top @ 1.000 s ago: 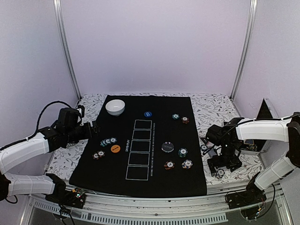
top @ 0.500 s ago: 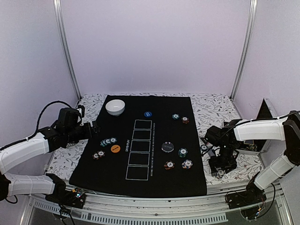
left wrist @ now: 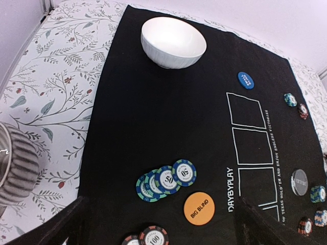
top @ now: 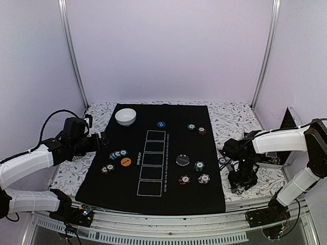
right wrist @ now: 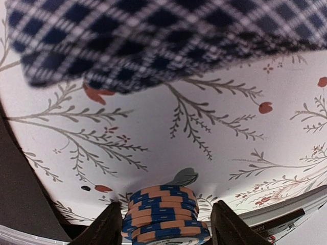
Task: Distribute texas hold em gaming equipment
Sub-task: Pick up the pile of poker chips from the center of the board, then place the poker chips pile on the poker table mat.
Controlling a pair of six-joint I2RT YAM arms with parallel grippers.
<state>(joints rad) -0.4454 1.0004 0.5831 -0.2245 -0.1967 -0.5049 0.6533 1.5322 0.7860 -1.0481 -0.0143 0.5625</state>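
Observation:
My right gripper [top: 240,184] is down on the floral cloth right of the mat. In the right wrist view it [right wrist: 166,227] is open, its jaws straddling a blue-and-orange chip stack [right wrist: 164,212] with narrow gaps. A blue-checked card back [right wrist: 153,41] lies just beyond. My left gripper [top: 102,139] is open and empty above the mat's left edge; in the left wrist view [left wrist: 163,232] it hangs near fanned teal-blue chips [left wrist: 166,179], an orange Big Blind disc [left wrist: 199,208] and red-dark chips [left wrist: 153,236]. A blue disc [left wrist: 246,80] lies farther off.
The white bowl [top: 125,116] sits at the far left of the black mat [top: 153,194]. A dark round disc [top: 182,160] and chip stacks [top: 199,166] [top: 184,179] [top: 204,178] [top: 191,126] [top: 202,130] lie on the mat's right half. Frame posts stand at the back corners.
My right arm has shifted slightly left and lowered over the chip stack on the cloth. The left arm has not moved.

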